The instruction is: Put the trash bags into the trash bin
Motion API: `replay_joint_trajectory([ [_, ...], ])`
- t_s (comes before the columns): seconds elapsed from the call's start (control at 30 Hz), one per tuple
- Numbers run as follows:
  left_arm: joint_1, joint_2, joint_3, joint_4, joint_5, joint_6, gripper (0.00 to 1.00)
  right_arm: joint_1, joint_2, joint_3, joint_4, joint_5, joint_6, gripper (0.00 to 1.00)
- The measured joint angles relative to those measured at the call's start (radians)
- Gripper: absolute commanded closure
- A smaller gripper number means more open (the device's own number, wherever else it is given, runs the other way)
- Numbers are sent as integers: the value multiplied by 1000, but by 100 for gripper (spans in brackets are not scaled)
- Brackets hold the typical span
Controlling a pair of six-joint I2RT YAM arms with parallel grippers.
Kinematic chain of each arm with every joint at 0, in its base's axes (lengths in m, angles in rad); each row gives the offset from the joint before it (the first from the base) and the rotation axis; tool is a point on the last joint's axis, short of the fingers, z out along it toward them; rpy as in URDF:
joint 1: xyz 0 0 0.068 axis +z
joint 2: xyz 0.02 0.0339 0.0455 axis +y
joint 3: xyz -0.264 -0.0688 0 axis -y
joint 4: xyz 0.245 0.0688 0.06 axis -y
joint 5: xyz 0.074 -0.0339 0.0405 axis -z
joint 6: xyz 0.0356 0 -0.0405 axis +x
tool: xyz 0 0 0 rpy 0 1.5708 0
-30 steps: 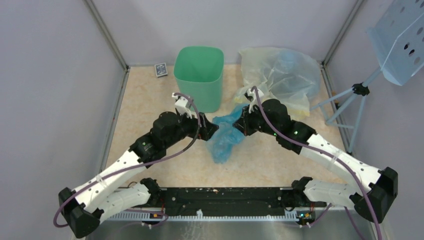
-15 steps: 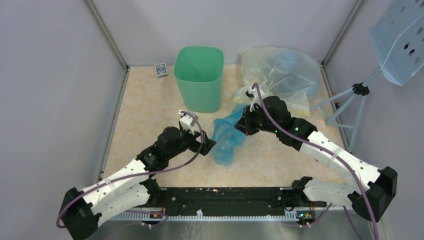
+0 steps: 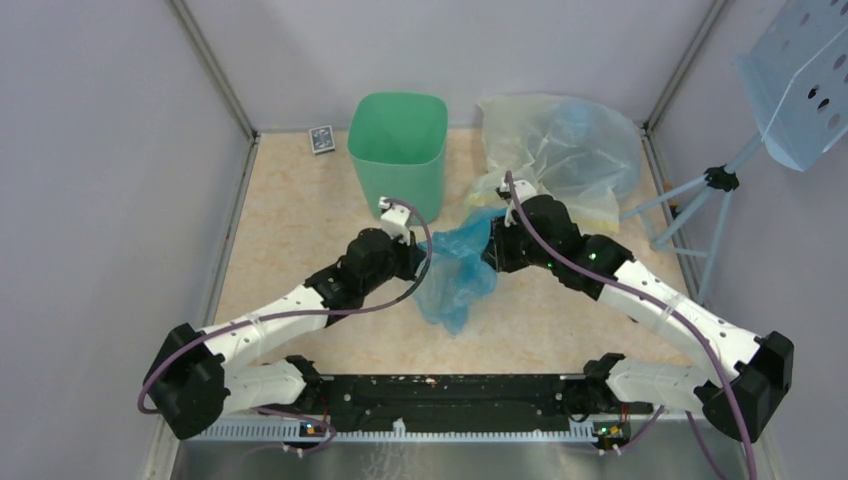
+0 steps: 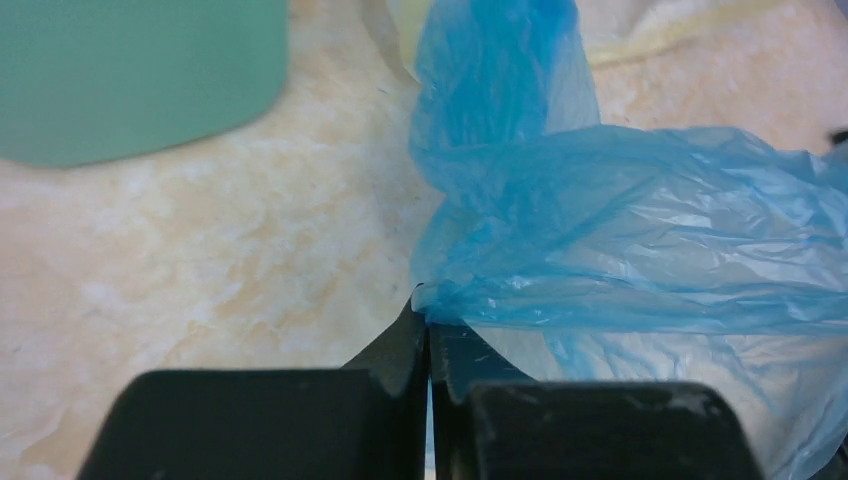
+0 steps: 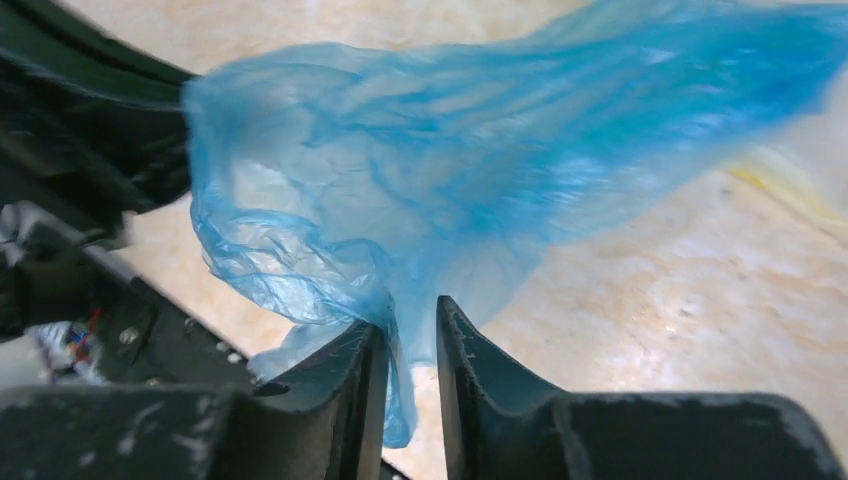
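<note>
A crumpled light blue trash bag (image 3: 455, 272) hangs between my two grippers in the middle of the table. My left gripper (image 3: 425, 262) is shut on the bag's left edge; in the left wrist view its jaws pinch the blue film (image 4: 600, 230) at the tips (image 4: 428, 310). My right gripper (image 3: 487, 245) is at the bag's right side. Its jaws stand slightly apart, and a fold of the bag (image 5: 420, 190) hangs loosely in the gap (image 5: 410, 315). The green trash bin (image 3: 397, 150) stands upright behind the left gripper, also showing as the trash bin (image 4: 130, 70) at top left.
A pile of pale yellowish and blue trash bags (image 3: 560, 150) lies at the back right, just behind the right arm. A small dark card box (image 3: 321, 139) sits left of the bin. A stand with a perforated blue panel (image 3: 805, 80) rises in front of the right wall.
My left gripper pulled back, then came in again from the left and shut on the blue bag's edge. The right gripper's jaws have come apart, loosening their hold on the bag.
</note>
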Motion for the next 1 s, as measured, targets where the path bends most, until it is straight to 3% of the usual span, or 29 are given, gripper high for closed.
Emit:
replay_joint_trajectory([
  [0.13, 0, 1, 83, -83, -117, -18, 100, 0, -5, 7, -76, 208, -3, 39],
  [0.2, 2, -1, 122, -142, -174, -30, 100, 0, -20, 2, -96, 337, 5, 30],
  [0.33, 22, -21, 157, -241, -222, -50, 100, -1, -95, -46, -96, 552, 27, 27],
  [0.47, 72, -43, 163, -315, -200, -74, 100, -2, -159, -90, -77, 657, 31, 27],
  [0.57, 123, -45, 171, -346, -147, -92, 100, -2, -174, -102, -41, 617, 10, 27],
  [0.8, 210, -40, 196, -364, 44, -144, 100, -5, -206, -179, 82, 280, -49, 22],
  [1.0, 265, -18, 200, -352, 181, -195, 100, 11, -199, -301, 170, 95, -40, 18],
])
